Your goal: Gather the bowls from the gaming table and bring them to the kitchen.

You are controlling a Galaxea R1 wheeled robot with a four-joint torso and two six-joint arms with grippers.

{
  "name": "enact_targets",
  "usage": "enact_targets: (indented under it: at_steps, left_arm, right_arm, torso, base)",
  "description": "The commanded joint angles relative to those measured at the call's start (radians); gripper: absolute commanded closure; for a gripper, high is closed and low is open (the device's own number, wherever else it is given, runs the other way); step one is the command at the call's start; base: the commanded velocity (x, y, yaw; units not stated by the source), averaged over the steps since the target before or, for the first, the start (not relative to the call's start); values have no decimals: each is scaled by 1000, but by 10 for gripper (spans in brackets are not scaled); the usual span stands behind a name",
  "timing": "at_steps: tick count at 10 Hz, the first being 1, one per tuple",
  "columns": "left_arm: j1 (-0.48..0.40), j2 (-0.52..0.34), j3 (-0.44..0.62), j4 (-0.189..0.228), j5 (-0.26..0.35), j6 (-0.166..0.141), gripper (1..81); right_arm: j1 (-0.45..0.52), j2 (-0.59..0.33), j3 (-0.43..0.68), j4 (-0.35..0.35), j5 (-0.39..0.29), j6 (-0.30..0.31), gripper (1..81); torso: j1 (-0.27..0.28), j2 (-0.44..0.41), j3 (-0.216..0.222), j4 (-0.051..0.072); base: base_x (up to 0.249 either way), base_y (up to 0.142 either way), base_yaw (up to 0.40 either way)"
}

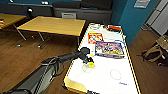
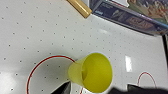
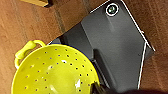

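My left arm [image 1: 62,58] is reaching in from the lower left of the head view, and my left gripper [image 1: 88,60] is hanging over the gaming table [image 1: 105,82] just below the frame's centre. It is open at a small yellow bowl [image 1: 91,64], standing upright on the white, dotted top. In the left wrist view the yellow bowl [image 2: 92,72] is sitting at the lower middle, its open mouth facing the camera, with my dark fingers apart around it, so I am not grasping it yet. A red circle [image 2: 32,72] printed on the table is curving beneath it.

On the table in the head view, a pale ring [image 1: 115,74] is lying right of centre, well apart from my gripper. Colourful game boxes [image 1: 109,48] are lying further up the table. Yellow-topped wooden tables [image 1: 53,25] are standing at the upper left.

In the right wrist view, a yellow perforated colander [image 3: 53,71] is resting at the lower left, over my dark base plate [image 3: 110,42] and the wood floor [image 3: 30,22]. I cannot tell whether my right gripper is clenched or released.
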Motion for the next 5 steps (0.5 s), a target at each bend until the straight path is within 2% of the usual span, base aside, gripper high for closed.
enact_targets:
  at_steps: [1,5]
  left_arm:
    - [-185,79,-40,14,28,-8,10]
    - [-185,111,-122,17,30,-8,10]
  right_arm:
    - [26,-24,17,-13,-73,0,811]
    - [28,-21,17,-17,-75,0,811]
  torso:
    - [0,0,0,0]
    - [0,0,0,0]
  base:
    - [0,0,0]
    - [0,0,0]
